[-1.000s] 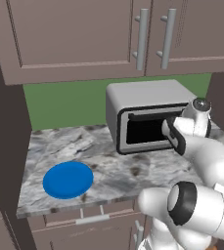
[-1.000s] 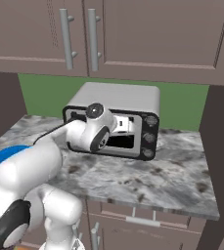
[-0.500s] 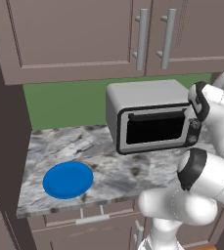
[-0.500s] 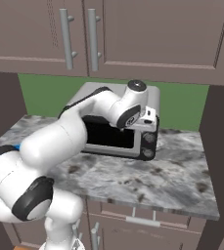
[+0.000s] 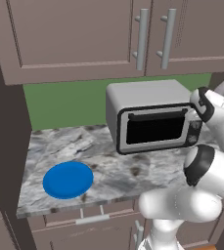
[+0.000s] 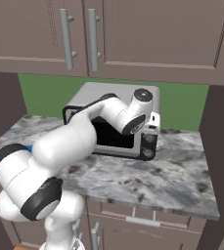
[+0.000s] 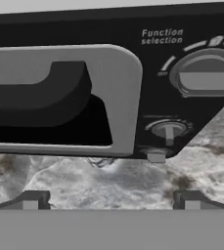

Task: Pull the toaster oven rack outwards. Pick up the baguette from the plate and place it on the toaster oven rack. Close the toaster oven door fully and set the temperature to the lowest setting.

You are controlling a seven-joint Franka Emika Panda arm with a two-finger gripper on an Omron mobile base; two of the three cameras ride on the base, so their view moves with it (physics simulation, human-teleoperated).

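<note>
Fingers [image 7: 111, 199] spread wide, holding nothing, close before the toaster oven [image 5: 152, 114] knobs [image 7: 204, 73] (door [image 5: 156, 129] shut); blue plate [image 5: 68, 179] on the bench [image 5: 108, 166].

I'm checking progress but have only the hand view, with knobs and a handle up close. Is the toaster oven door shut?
Observer: Yes. From the left base view the toaster oven door stands upright, flush with the toaster oven front.
Operator: Where's the plate?
Observer: The plate lies on the counter left of the oven, apart from it, near the front edge.
Operator: And the gripper?
Observer: The open gripper sits at the oven's right end, by the knob panel.
</note>
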